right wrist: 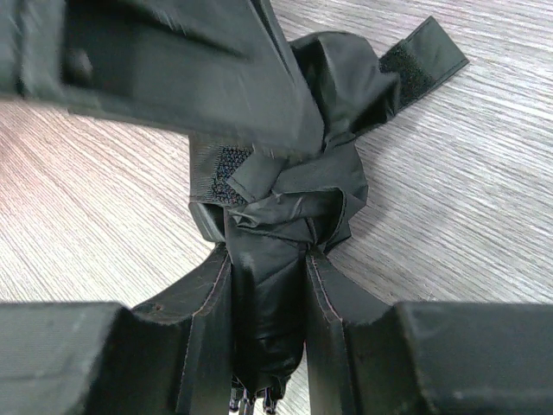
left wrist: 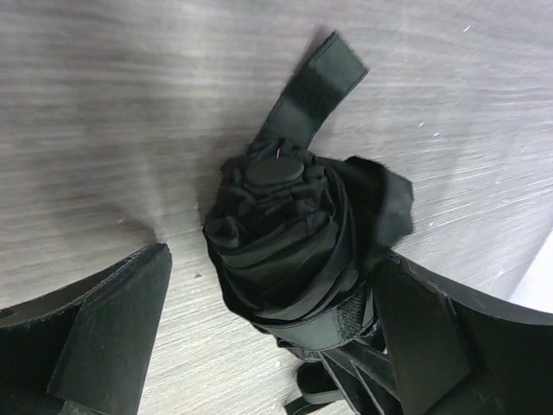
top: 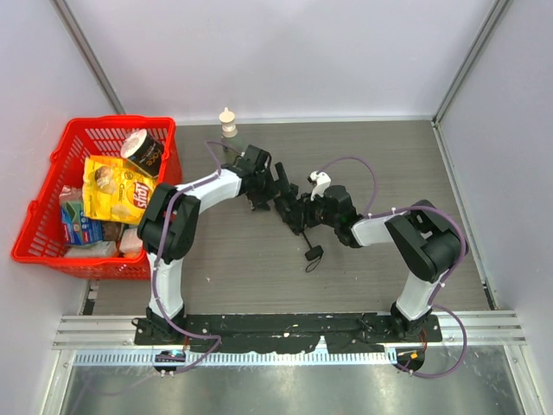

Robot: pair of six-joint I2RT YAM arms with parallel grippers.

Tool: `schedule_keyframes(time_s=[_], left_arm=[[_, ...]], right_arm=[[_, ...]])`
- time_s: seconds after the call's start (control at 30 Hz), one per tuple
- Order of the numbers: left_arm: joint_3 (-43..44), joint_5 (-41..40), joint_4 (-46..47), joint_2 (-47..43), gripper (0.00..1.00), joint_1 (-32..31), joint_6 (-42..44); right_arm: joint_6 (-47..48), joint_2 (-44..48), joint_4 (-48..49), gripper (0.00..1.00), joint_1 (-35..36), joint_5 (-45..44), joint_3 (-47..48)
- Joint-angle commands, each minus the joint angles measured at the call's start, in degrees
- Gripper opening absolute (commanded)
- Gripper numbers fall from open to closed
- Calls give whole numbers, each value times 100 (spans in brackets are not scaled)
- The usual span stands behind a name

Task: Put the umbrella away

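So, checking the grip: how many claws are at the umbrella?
2. The left claw straddles the umbrella at its capped end, open; the right claw is shut on its fabric, opposite.

Grey wood-grain table (top: 242, 268), white walls (top: 294, 52), metal corner posts (top: 466, 60).

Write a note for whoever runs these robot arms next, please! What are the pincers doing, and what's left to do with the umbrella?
Left pincer: open, straddling the bunched end of the umbrella; one finger touches the fabric.
Right pincer: shut on the umbrella's fabric.
Umbrella: lying on the table between the two arms, wrist loop trailing toward the bases.
Done: canopy folded into a bundle.
Left: the Velcro strap sticks out loose; probably wrap and fasten it, then stow the umbrella.
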State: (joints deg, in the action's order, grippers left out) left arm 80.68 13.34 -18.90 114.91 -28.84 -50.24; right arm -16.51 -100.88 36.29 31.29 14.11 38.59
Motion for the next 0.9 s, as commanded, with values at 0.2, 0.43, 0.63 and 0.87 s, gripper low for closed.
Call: schedule_keyframes(time_s=[0.2,0.43,0.63,0.87], left_arm=[[105,-482,-229,365,100,-359,-12],[-341,-666,157,-222,100,-298,120],[-476,-614,229,-637,100,-17,-65],[308,-60,-230,-21,100,-86,-373]], right_arm=[[324,139,-580,1,26,-66,-27],[377,227,-659,1,18,-84,-62],[394,183,-659,1,18,-40,-27],[394,183,-676,1,26,-13,8]])
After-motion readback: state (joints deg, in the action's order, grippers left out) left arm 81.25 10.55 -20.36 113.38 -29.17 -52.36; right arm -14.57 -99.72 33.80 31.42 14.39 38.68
